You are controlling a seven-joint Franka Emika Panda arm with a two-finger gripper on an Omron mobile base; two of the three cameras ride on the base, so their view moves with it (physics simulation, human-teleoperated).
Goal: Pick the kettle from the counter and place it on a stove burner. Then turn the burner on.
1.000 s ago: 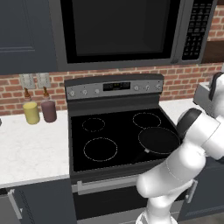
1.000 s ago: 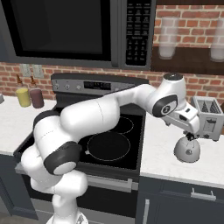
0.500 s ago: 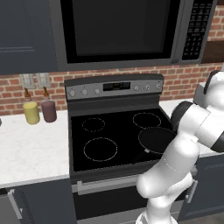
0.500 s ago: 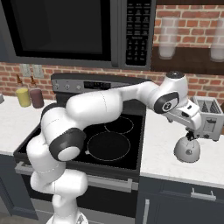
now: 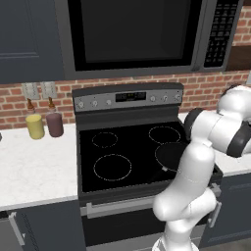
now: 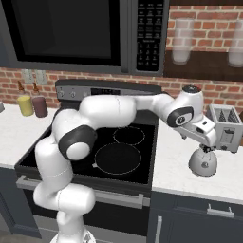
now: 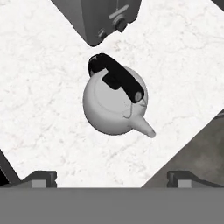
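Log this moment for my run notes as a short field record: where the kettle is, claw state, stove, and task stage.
kettle: upright on the counter, right of the stove, beside a toaster
claw: open, above the kettle, apart from it
kettle handle: dark, across the top
stove burners: dark pan on the right front one, others bare
back left of counter: yellow bottle, maroon bottle
stage: kettle not yet grasped

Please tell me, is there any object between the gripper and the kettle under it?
No. In the hand view the open gripper looks straight down on the kettle, with nothing between; bare white counter surrounds it. The right base view also shows nothing between them.
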